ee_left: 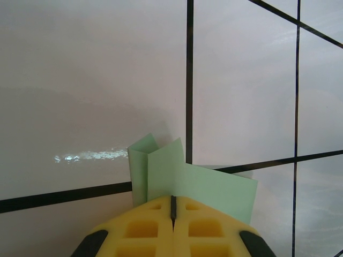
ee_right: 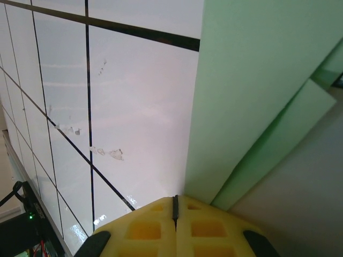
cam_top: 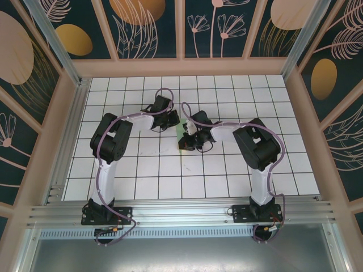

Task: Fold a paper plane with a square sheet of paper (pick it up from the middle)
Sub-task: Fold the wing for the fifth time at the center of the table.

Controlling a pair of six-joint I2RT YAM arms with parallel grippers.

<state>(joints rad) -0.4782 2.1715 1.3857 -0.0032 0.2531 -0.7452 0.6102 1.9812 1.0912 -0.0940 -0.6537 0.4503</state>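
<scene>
The pale mint-green sheet of paper (cam_top: 181, 131) is folded into layers and stands between the two grippers at mid-table. In the left wrist view the paper (ee_left: 214, 187) rises upright from my left gripper's (ee_left: 173, 199) tips, with a vertical crease on its left side. The yellow jaws are shut on its lower edge. In the right wrist view the paper (ee_right: 252, 91) spreads up and to the right in two layers. My right gripper (ee_right: 174, 198) is shut on the paper's near corner. From above, the left gripper (cam_top: 170, 122) and right gripper (cam_top: 189, 140) flank the paper.
White grid-tiled tabletop (cam_top: 142, 170) with black lines lies all around the arms. Patterned walls with pink frames (cam_top: 181, 65) enclose the back and sides. An aluminium rail (cam_top: 181, 212) runs along the near edge by the arm bases.
</scene>
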